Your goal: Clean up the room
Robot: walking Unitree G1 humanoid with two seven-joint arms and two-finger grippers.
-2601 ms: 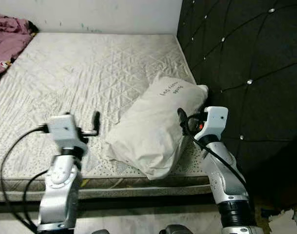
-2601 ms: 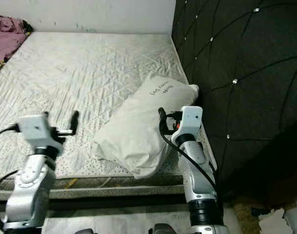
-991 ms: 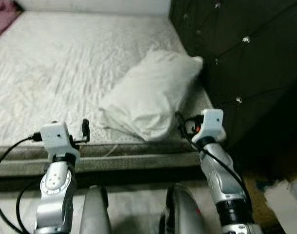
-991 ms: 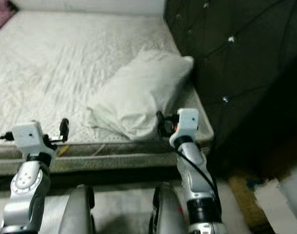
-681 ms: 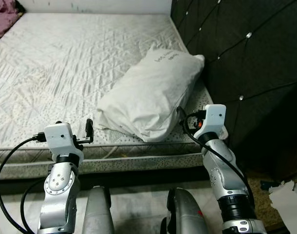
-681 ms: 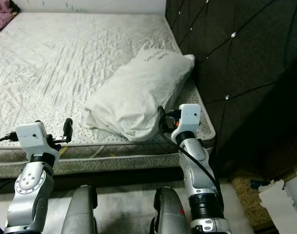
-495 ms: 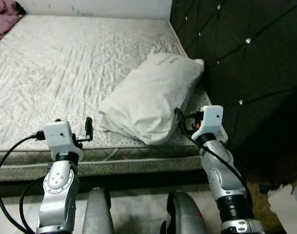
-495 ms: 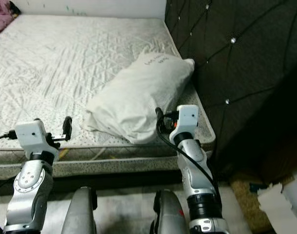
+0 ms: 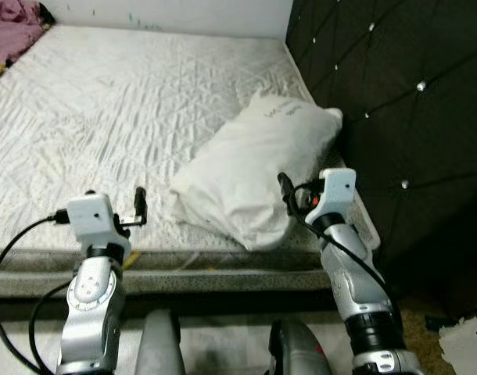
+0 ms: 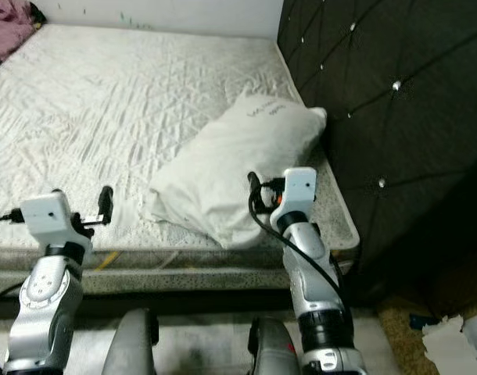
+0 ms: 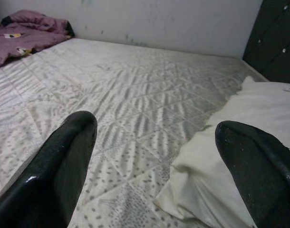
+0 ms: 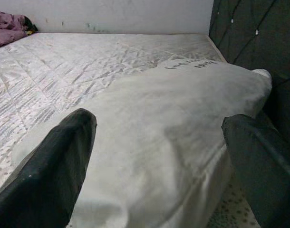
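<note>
A white pillow (image 9: 254, 176) lies at an angle on the quilted mattress (image 9: 105, 117), its far end against the dark headboard (image 9: 403, 94). My right gripper (image 12: 159, 123) is open at the pillow's near end, close over the pillow (image 12: 164, 137), and I cannot tell if it touches. In the head view the right gripper (image 9: 285, 187) sits by the pillow's right side. My left gripper (image 11: 154, 128) is open and holds nothing. It hovers over the mattress's near edge, left of the pillow (image 11: 249, 156); from the head the left gripper (image 9: 139, 205) shows there too.
A purple blanket (image 9: 12, 19) is bunched at the mattress's far left corner. The tufted headboard walls off the right side. The mattress's front edge (image 9: 223, 262) runs just before my arms. White crumpled paper (image 9: 467, 344) lies on the floor at the lower right.
The whole picture has shifted with the camera, and the bed's front edge sits lower in view than half a second ago. The pillow stays put. Both grippers remain open but have moved lower.
</note>
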